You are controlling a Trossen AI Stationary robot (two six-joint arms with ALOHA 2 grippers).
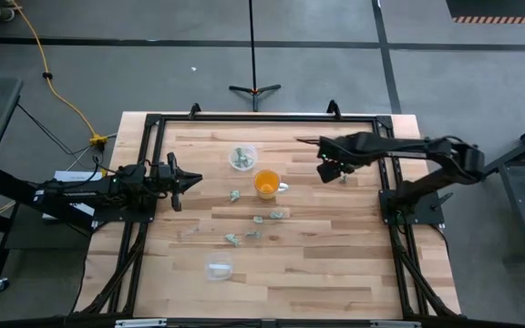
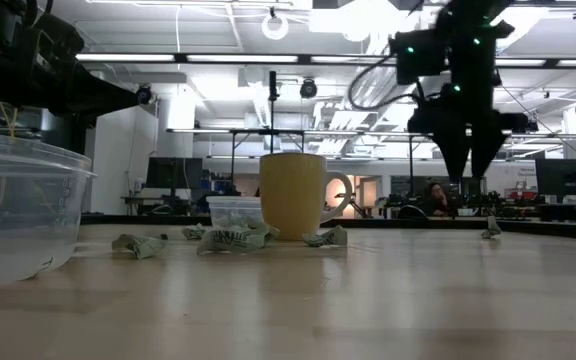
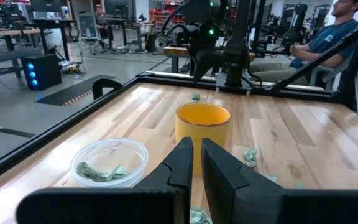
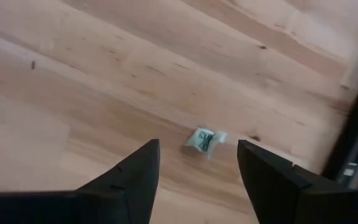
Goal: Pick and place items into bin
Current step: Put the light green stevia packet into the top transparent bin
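Several tiny pale green-grey crumpled items lie on the wooden table: one [image 1: 343, 178] by the right frame rail, others [image 1: 234, 195] [image 1: 277, 215] [image 1: 231, 239] around the orange cup [image 1: 265, 183]. A clear bin [image 1: 242, 157] on the cup's far side holds a few pieces. My right gripper [image 4: 197, 146] hangs open, pointing down, above the lone item [image 4: 204, 138], which lies on the table between and below the fingertips. In the low view the right gripper [image 2: 468, 165] is clear of that item [image 2: 491, 230]. My left gripper [image 3: 197, 168] hovers shut at the table's left side, pointing at the cup [image 3: 202, 124].
A second clear container [image 1: 219, 269] stands near the table's near edge and shows large in the low view [image 2: 18, 210]. A black frame [image 1: 386, 146] runs round the table. A person [image 3: 328, 37] sits beyond the table's right side.
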